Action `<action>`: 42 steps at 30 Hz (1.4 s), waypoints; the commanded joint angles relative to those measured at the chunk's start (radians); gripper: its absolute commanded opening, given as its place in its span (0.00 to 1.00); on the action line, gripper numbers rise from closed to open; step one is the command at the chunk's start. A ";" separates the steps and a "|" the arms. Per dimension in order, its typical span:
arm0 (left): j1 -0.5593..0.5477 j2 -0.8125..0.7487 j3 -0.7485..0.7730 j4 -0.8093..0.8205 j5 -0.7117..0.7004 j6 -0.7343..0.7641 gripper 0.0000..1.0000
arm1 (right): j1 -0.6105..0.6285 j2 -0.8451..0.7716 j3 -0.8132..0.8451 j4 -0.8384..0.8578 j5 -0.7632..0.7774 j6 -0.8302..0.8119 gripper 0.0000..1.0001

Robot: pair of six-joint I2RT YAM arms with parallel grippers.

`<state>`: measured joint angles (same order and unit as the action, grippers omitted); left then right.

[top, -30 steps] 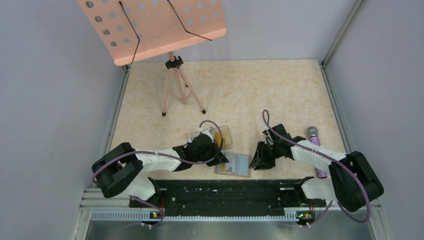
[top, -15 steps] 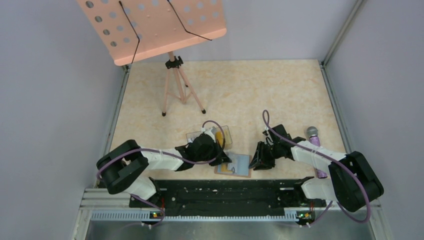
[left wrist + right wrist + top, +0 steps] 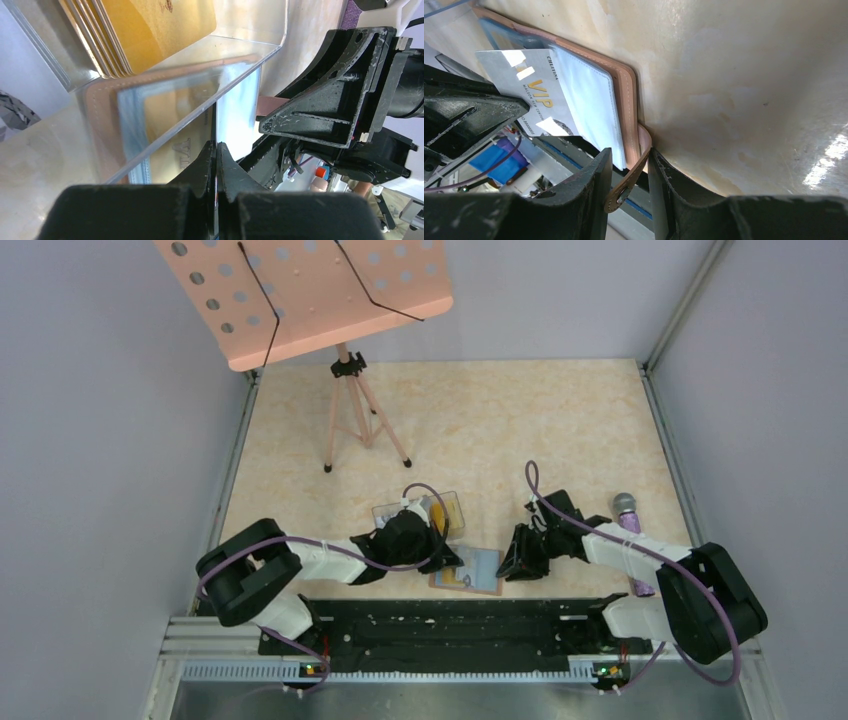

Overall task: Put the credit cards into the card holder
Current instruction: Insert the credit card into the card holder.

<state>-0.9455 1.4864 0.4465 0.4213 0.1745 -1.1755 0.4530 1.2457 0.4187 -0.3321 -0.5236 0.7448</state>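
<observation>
The light, stiff, likely slippery grey-white plastic credit card is being pinched at one edge by the closed left gripper. Its far edge is seemingly being tucked into the open flat brown leather card holder, whose limp snap-tab edge is being clamped by the narrowed right gripper.

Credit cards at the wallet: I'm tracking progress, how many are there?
2: a yellow card tucked in the brown leather card holder, and a white VIP card held over it by the left end effector. Others may be hidden.
</observation>
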 commanded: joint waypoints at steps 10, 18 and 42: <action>-0.026 0.101 0.016 0.004 0.037 -0.004 0.00 | -0.006 0.011 -0.040 0.001 0.060 -0.012 0.33; -0.041 0.056 0.017 -0.086 0.008 -0.025 0.00 | -0.006 0.008 -0.042 0.001 0.062 -0.010 0.33; -0.076 0.097 0.135 -0.258 -0.023 0.029 0.05 | -0.005 0.007 -0.051 0.011 0.048 -0.009 0.33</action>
<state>-0.9974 1.5757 0.5472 0.3321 0.1757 -1.1965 0.4519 1.2446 0.3996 -0.3023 -0.5499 0.7547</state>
